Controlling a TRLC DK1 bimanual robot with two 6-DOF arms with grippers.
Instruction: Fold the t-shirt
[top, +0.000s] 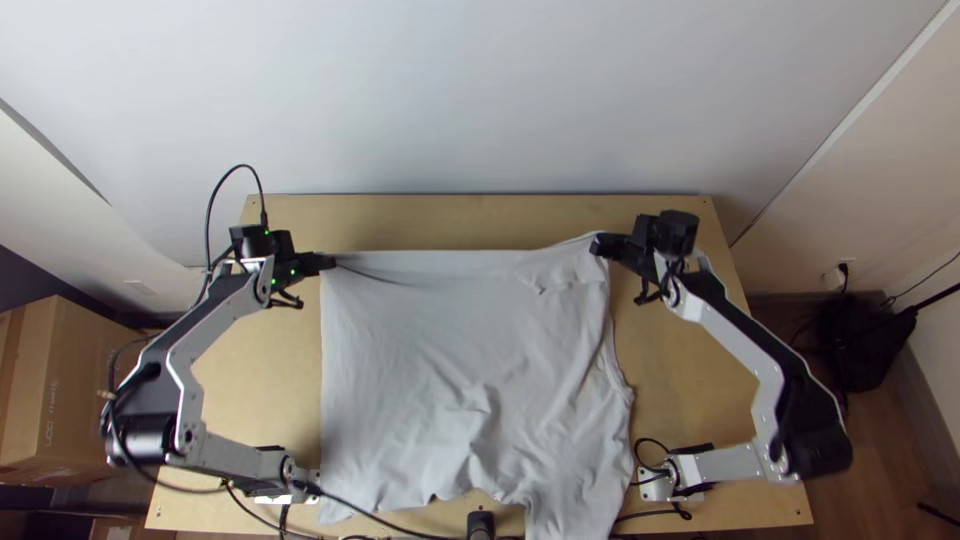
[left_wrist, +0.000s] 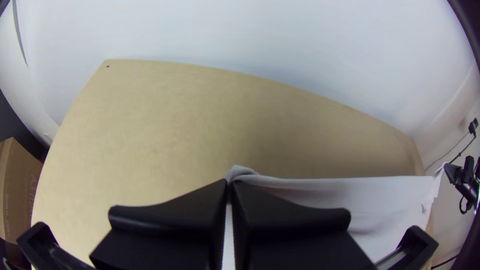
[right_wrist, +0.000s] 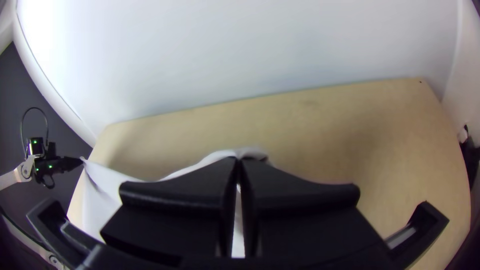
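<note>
In the top view a pale grey t-shirt (top: 450, 340) hangs spread between the two grippers, its far edge nearly straight and its lower part wrinkled on the table's near side. My left gripper (top: 330, 262) is shut on its far left corner, and my right gripper (top: 598, 245) on its far right corner. From the left wrist, the gripper (left_wrist: 230, 183) pinches a small bunch of the shirt (left_wrist: 390, 192). A bunched bit of the shirt (right_wrist: 102, 185) is likewise held by the gripper (right_wrist: 239, 161) in the right wrist view.
The wooden table (top: 480, 208) has a bare strip along its far edge, with a white wall (top: 480, 90) behind. Cables (top: 370, 515) run along the near edge beside a black object (top: 481, 524). Cardboard boxes (top: 70, 390) stand left of the table.
</note>
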